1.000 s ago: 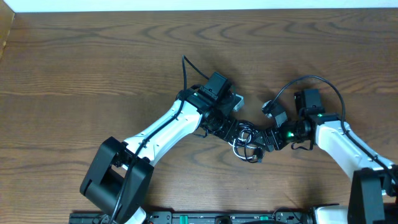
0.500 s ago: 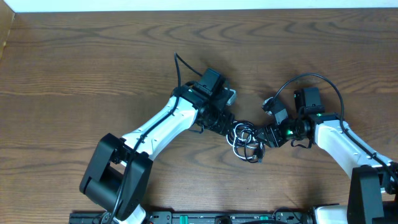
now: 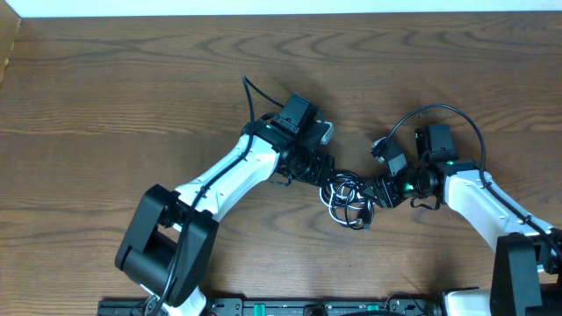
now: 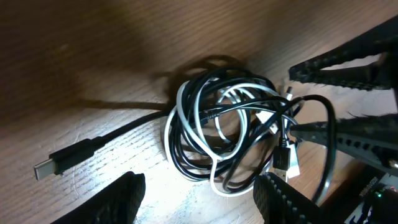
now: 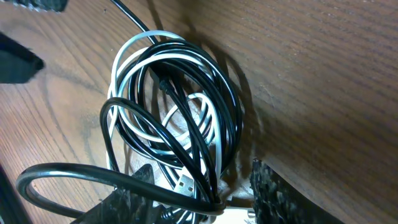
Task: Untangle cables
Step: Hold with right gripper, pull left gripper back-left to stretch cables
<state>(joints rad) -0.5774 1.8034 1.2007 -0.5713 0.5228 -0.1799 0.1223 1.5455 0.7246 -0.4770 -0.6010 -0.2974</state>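
In the overhead view, the cables (image 3: 349,198) are seen as one small coiled knot on the table (image 3: 132,88), right of centre and nearer the front edge than the far one. The knot is roughly round, so no clear long axis can be given. It is flanked by the left gripper (image 3: 327,178) on its upper left and the right gripper (image 3: 375,194) on its right, both just beside it. Bare wood is spread widely toward the far and left edges.

In the left wrist view, black and white loops of the cables (image 4: 230,137) are wound together. One black lead is run out from the coil toward the lower left, ending in a plug (image 4: 53,167) that is pointed left. The left gripper (image 4: 200,202) is held with jaws apart just below the coil, clamped on nothing. The right gripper (image 4: 293,101) is seen with jaws apart at the coil's right rim.

In the right wrist view, the coil (image 5: 174,106) is stretched up and away from the right gripper (image 5: 202,196). Strands and a small plug are lain between its parted jaws; they appear unpinched, though that corner is crowded.
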